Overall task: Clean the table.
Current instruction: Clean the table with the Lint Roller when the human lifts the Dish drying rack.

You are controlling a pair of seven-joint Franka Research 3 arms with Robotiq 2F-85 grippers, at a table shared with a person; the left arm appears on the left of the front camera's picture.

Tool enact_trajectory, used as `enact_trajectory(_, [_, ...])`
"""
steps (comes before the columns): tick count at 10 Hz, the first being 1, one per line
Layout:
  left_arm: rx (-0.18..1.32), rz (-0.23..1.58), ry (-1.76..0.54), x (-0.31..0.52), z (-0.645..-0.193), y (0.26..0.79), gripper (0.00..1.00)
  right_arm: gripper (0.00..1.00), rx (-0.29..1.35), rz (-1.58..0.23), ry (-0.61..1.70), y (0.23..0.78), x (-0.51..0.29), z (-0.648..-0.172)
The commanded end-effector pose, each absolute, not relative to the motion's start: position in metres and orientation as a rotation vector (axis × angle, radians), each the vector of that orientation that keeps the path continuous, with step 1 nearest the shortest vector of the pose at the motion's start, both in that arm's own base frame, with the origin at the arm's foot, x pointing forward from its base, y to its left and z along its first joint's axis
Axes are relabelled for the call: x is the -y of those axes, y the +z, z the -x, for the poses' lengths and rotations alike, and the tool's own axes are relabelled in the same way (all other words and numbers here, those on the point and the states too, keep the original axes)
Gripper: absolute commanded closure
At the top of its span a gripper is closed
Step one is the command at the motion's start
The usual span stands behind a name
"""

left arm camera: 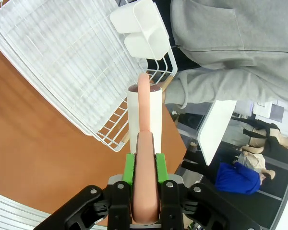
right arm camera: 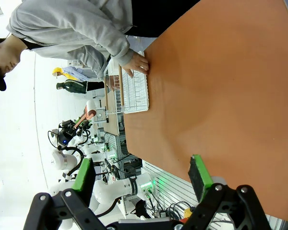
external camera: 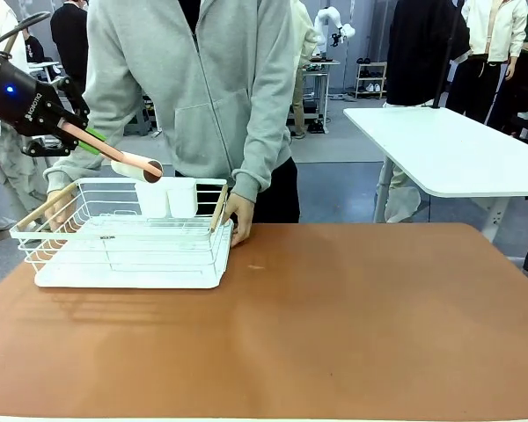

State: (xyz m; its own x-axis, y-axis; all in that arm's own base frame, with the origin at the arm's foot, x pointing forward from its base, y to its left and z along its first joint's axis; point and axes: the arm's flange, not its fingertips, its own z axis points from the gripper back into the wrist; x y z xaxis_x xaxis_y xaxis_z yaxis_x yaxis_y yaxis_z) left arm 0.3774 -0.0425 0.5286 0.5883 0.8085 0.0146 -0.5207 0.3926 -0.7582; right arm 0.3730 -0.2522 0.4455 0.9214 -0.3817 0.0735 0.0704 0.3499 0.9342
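Observation:
The reddish-brown table [external camera: 334,325] carries a white wire rack [external camera: 123,255] at its far left. My left gripper [external camera: 66,130] hovers above the rack's left end, shut on the long pink handle of a white lint roller held over the rack. In the left wrist view the green pads [left arm camera: 129,165] clamp that handle, and the white roll hangs past the rack's [left arm camera: 62,62] edge. My right gripper [right arm camera: 141,175] stands open and holds nothing, near the table's [right arm camera: 221,96] near edge.
A person in a grey hoodie stands at the far side, with one hand [external camera: 239,215] on the rack's right end and the other hand [external camera: 57,207] on its left end. A white two-part holder [external camera: 167,198] sits at the rack's back. A white-topped table [external camera: 458,149] stands at the back right.

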Motion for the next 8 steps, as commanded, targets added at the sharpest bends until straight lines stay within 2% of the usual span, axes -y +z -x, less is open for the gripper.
enact_trajectory(1, [0.423,0.782,0.877,0.0422,-0.3777,0.5293,0.99,0.0,0.311,-1.189,-0.288,0.4473,0.2513,-0.371])
enact_trajectory(8, [0.423,0.782,0.877,0.0422,-0.3777,0.5293,0.99,0.0,0.311,-1.189,-0.288,0.4473,0.2513,-0.371])
